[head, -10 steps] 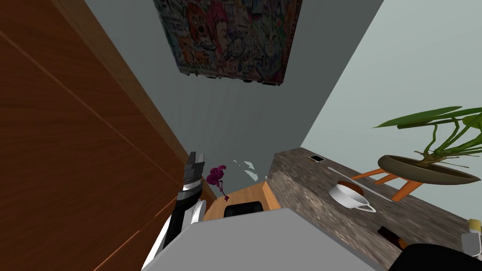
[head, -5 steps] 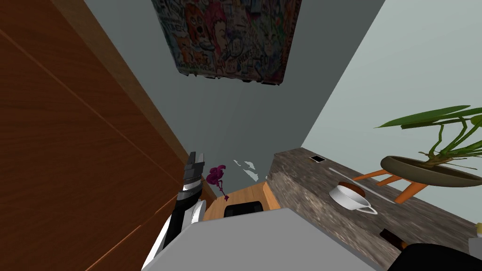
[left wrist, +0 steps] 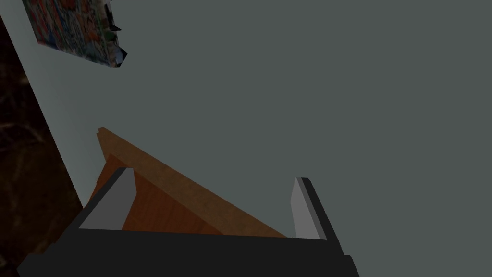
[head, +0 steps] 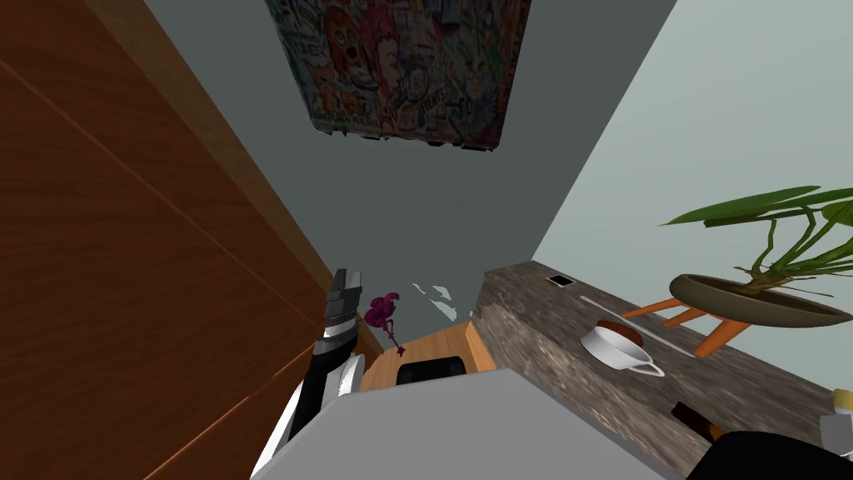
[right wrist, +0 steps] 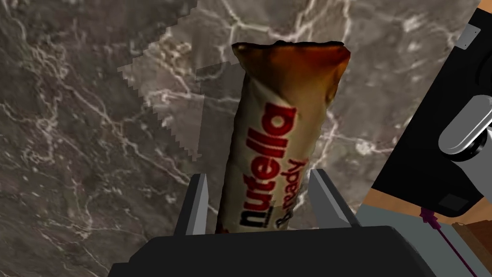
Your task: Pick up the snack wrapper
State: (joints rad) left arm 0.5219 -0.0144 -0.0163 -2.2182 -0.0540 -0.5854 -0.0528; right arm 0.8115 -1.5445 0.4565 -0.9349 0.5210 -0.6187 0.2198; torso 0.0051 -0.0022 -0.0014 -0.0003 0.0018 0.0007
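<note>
The snack wrapper (right wrist: 274, 144) is a long cream and brown packet with red "nutella" lettering, lying over the dark marbled counter (right wrist: 86, 120). My right gripper (right wrist: 259, 202) has one finger on each side of its near end, and they stand wide open with a gap on each side of it. In the head view the wrapper (head: 691, 414) is a small dark brown sliver on the counter (head: 541, 333) at the lower right, beside my dark right arm. My left gripper (left wrist: 211, 202) is open and holds nothing; it is raised beside the wooden cabinet (head: 125, 250).
A white spouted cup (head: 618, 348) stands on the counter further along, with a small black item (head: 561, 281) near the far end. A potted plant on an orange stand (head: 750, 300) sits behind the counter. A purple object (head: 383, 312) lies near the left arm.
The head view wobbles slightly. Neither arm nor the wrapper has visibly moved.
</note>
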